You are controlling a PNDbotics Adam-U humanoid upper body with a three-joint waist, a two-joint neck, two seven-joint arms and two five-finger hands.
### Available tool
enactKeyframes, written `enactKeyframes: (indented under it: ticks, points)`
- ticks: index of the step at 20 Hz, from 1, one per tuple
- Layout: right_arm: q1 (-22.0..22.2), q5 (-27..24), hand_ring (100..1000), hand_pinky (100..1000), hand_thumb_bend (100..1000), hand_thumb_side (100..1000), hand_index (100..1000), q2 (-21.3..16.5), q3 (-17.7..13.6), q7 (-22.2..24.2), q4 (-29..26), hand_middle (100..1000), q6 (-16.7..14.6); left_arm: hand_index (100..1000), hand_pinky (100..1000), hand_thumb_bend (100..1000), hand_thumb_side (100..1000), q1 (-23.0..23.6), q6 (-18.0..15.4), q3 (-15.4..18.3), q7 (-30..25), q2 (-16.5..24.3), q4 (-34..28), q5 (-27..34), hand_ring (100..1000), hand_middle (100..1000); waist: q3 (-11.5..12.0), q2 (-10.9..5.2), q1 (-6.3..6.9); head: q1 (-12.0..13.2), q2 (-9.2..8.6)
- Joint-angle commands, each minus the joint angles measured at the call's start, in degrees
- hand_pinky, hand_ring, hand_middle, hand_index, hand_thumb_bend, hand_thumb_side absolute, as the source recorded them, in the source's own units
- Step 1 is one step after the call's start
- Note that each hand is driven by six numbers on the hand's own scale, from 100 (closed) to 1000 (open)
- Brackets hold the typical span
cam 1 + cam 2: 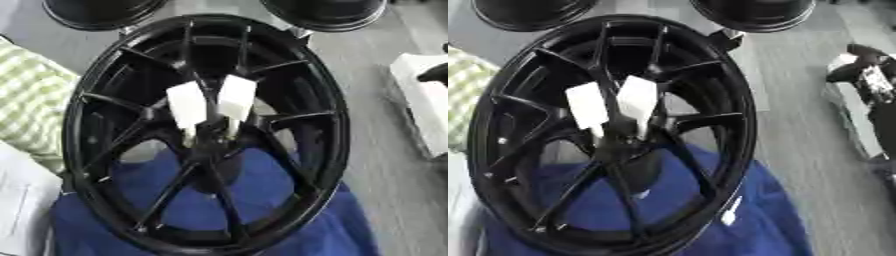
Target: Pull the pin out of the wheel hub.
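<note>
A black spoked wheel hub (206, 130) lies across the middle of both views, its lower part resting on a blue cloth (262, 220). Two white block-shaped pins stand side by side in the hub's centre: the left pin (186, 106) and the right pin (236, 98), both leaning slightly and narrowing toward the bore. Nothing touches them. At the right edge a black shape with a grey patch, my right hand (870, 75), hangs over a white object, well away from the hub. My left hand shows in neither view.
Two more black round rims (101, 11) (325, 12) sit at the far edge. A white box-like object (424, 100) lies at the right. Green checked fabric (31, 105) and white cloth (22, 200) are at the left. Grey floor surrounds them.
</note>
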Motion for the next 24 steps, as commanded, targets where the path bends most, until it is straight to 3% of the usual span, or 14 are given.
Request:
enactKeyframes:
  ticks: [1,8,12,16,24]
  points:
    - [-0.1,0.1,705,1000,100,654,863,-1.6,-0.4,0.2,-1.3,593,-0.1,733,713,114,724,-0.6,0.1,0.4,0.1,0.5,-1.2,-0.2,617,549,0.0,-1.12,-0.07,0.1,-0.48]
    - [0.0,0.2,706,1000,100,649,862,-2.1,-0.3,0.3,-1.4,594,-0.2,734,713,113,725,-0.5,0.1,0.4,0.0,0.5,-1.2,-0.2,617,549,0.0,-1.07,-0.11,0.2,0.00]
    - [0.4,0.6,709,1000,100,628,861,-5.3,0.2,0.7,-2.2,596,-1.4,733,713,113,725,-0.5,0.1,0.4,-0.1,0.7,-1.1,-0.3,617,549,0.0,-1.08,-0.19,0.2,0.35]
    - [1.0,2.1,715,986,100,456,853,-11.6,1.0,2.0,-4.6,603,-4.3,733,713,112,724,-0.5,0.0,0.4,-0.1,1.0,-1.1,-0.4,616,549,0.1,-1.14,-0.33,0.1,0.51]
    - [-0.2,3.0,732,950,100,141,836,-26.3,2.9,6.0,-5.3,621,-14.1,734,713,109,722,-0.6,0.0,0.2,-0.2,1.7,-1.0,-0.5,616,549,0.3,-1.24,-0.55,0.2,0.59]
